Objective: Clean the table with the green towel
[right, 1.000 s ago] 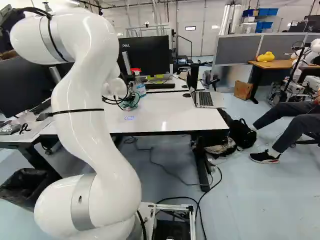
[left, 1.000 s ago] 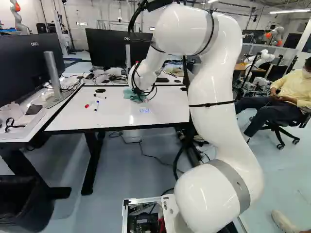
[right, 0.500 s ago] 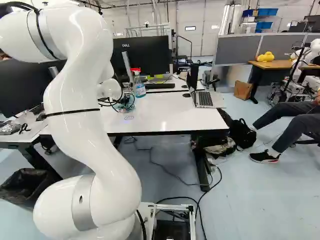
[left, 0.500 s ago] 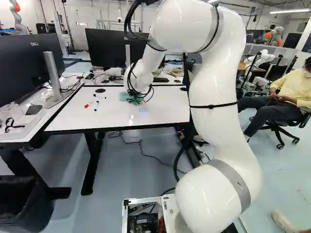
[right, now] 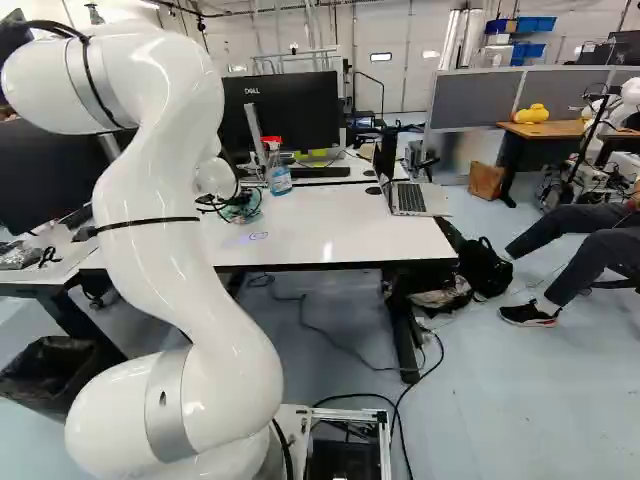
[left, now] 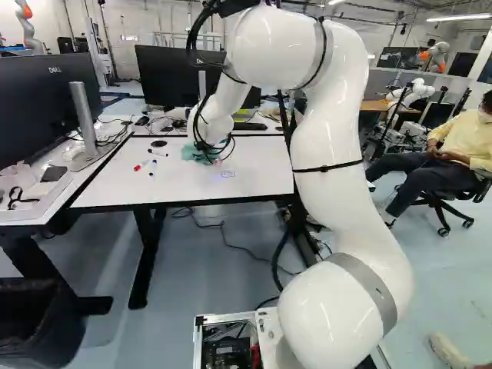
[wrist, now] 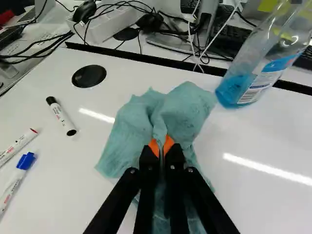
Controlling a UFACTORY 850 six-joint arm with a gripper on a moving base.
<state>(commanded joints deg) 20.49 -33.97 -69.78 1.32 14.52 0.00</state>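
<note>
Leftward in both base views, the arm (left: 327,131) and the hand (left: 215,159) have shifted, and the green towel (wrist: 183,112) has gone with them, sliding across the white desk (left: 108,188) nearer to the markers; the base and the markers have stayed where they were. In the wrist view the two fingers of the hand (wrist: 161,148) are pressed close together on a raised fold of the towel, with an orange pad (wrist: 154,147) to each side of the cloth, so the hand is pinching it. The towel lies crumpled on the desk, under the fingers and spreading out ahead of them, with its bulk just beyond the fingertips and more cloth beneath the hand. Near its far edge, on one side, stands a clear bottle (wrist: 261,68) with blue liquid in its bottom. On the other side of the towel, apart from it, lie a black-capped marker (wrist: 61,116), a red-tipped marker (wrist: 17,146) and a blue-capped marker (wrist: 15,181), with a round black disc (wrist: 89,76) farther ahead on the desk. A small blue drawn outline (left: 227,174) shows on the desk, on the near side of the towel in the left base view. In the right base view an open laptop (right: 409,197) sits near the far edge of the desk.
</note>
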